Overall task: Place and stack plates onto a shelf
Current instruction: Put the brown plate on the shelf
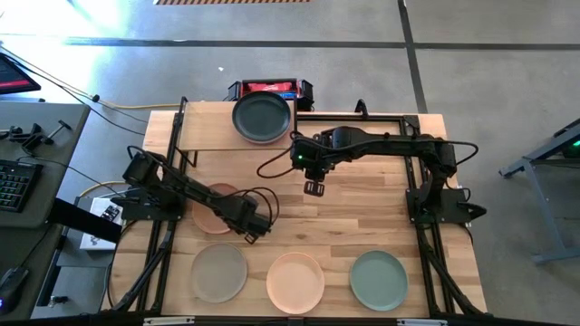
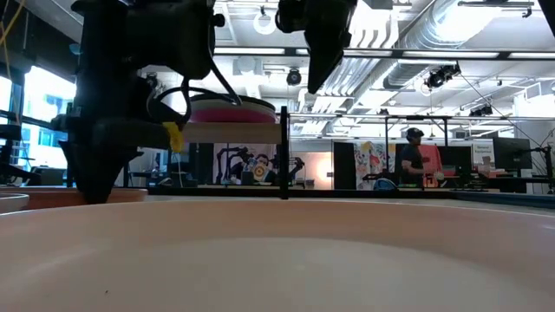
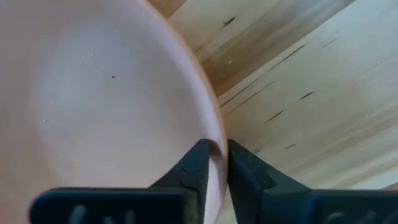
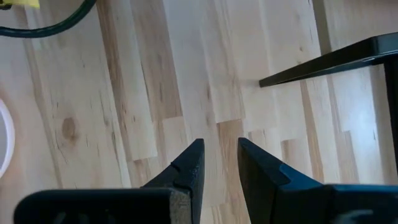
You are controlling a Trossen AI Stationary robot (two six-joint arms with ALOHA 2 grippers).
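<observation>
Clamped the left hand (image 1: 256, 228) on the rim of a salmon plate (image 1: 210, 206), one finger inside the edge and one outside, with the rim pinched between them in the left wrist view. Found that plate flat on the counter (image 1: 362, 217), a short way in front of the shelf (image 1: 204, 136) and below its left half in the high view.

Saw a dark grey plate (image 1: 263, 118) sitting on the right end of the shelf, with a magenta plate (image 2: 230, 111) showing under it in the low view.

Noted the right hand (image 1: 314, 187) hanging over bare counter, just in front of the shelf's right corner, its fingers a little apart and holding nothing.

Counted three more plates in a row along the counter edge farthest from the shelf, all well apart from it and from each other: a beige-grey plate (image 1: 218, 272) straight out from the shelf's middle, a peach plate (image 1: 295, 281) out from its right end, and a green plate (image 1: 378, 279) farther right again.
</observation>
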